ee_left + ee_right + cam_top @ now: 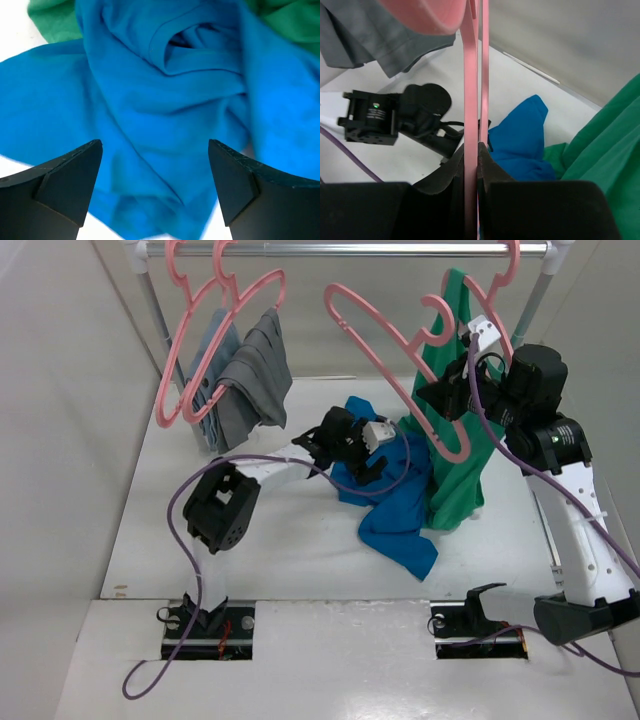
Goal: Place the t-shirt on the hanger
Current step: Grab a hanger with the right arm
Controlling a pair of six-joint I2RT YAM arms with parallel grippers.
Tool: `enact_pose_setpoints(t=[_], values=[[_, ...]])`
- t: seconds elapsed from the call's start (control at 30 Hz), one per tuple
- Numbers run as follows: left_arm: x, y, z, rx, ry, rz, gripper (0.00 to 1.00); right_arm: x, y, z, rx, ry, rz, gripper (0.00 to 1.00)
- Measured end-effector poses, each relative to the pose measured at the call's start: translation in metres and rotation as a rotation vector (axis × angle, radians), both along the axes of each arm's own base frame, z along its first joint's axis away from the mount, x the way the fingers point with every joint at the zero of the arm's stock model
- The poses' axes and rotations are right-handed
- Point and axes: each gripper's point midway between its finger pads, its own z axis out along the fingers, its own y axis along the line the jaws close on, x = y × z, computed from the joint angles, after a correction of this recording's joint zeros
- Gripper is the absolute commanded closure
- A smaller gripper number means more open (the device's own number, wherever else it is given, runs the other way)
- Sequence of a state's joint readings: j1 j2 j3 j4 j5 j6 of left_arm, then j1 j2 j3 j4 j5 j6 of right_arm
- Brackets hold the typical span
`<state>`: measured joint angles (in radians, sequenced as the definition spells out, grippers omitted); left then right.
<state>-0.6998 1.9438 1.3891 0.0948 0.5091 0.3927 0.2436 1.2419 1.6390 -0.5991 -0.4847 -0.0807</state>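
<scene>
T-shirt is lying crumpled about mid-table, its right side touching the foot of the green top. In the left wrist view the collar is facing up, w/ folds bunching all round it.

Left pincer is hovering right over that heap, jaws standing wide, nothing btw them. Right pincer is clamping narrow on a thin bar of the hanger, holding it tilted in the air above and just far of the t-shirt.

What could be going wrong from here, as I judge it:
- Cloth is bunched, so a pinch is prob. taking several layers at once. The neck then isn't opening and the hanger arm isn't threading.
- Green hem is touching the blue. A pinch too far right is risking green fabric too, dragging the wrong garment.
- Hanger is thin and gripped at one spot only, so it may be twisting or slipping once cloth is pulling on it.
- Purple cable is looping close by the heap, so a snag is possible.

Containers: no bin, box or basket is showing on the table. Nearest equiv. is the rail at the far side, carrying other pink hangers w/ grey garments far left and the green top far right.
</scene>
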Motion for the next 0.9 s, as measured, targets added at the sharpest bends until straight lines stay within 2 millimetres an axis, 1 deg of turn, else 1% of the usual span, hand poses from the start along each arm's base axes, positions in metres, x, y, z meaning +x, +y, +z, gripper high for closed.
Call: enact_pose_setpoints(t=[0.1, 0.13, 0.23, 0.27, 0.3, 0.33, 0.37, 0.43, 0.53, 0.63, 0.73, 0.87, 0.9], values=[[0.007, -0.01, -0.021, 0.042, -0.025, -0.008, 0.16, 0.001, -0.003, 0.001, -0.012, -0.014, -0.007, 1.0], [0.007, -0.013, -0.027, 0.057, -0.034, -0.012, 0.22, 0.001, -0.004, 0.002, -0.016, -0.02, -0.008, 1.0], [0.0, -0.02, -0.043, 0.096, -0.049, -0.039, 0.52, 0.001, -0.008, 0.004, -0.028, -0.038, -0.014, 1.0], [-0.003, -0.022, -0.045, 0.102, -0.056, -0.053, 0.72, 0.0, -0.009, 0.005, -0.033, -0.045, -0.016, 1.0], [-0.006, -0.024, -0.046, 0.109, -0.064, -0.071, 0.8, 0.0, -0.011, 0.005, -0.037, -0.051, -0.019, 1.0], [-0.008, -0.024, -0.047, 0.116, -0.076, -0.089, 0.92, 0.0, -0.012, 0.005, -0.04, -0.053, -0.021, 1.0], [-0.009, -0.024, -0.047, 0.121, -0.083, -0.104, 1.0, 0.0, -0.013, 0.006, -0.042, -0.057, -0.023, 1.0], [-0.007, -0.019, -0.05, 0.133, -0.095, -0.119, 1.0, -0.001, -0.014, 0.003, -0.046, -0.054, -0.022, 1.0], [-0.007, 0.011, -0.061, 0.187, -0.092, -0.125, 1.0, -0.003, -0.014, -0.001, -0.052, -0.05, -0.02, 1.0], [-0.011, 0.061, -0.068, 0.275, -0.091, -0.137, 1.0, -0.006, -0.015, -0.006, -0.058, -0.047, -0.016, 1.0], [-0.017, 0.114, -0.059, 0.351, -0.11, -0.154, 1.0, -0.011, -0.016, -0.008, -0.061, -0.046, -0.013, 1.0], [-0.034, 0.179, -0.036, 0.458, -0.152, -0.196, 1.0, -0.016, -0.016, -0.007, -0.063, -0.057, -0.008, 1.0], [-0.037, 0.191, -0.03, 0.479, -0.16, -0.204, 1.0, -0.018, -0.016, -0.007, -0.065, -0.06, -0.007, 1.0]])
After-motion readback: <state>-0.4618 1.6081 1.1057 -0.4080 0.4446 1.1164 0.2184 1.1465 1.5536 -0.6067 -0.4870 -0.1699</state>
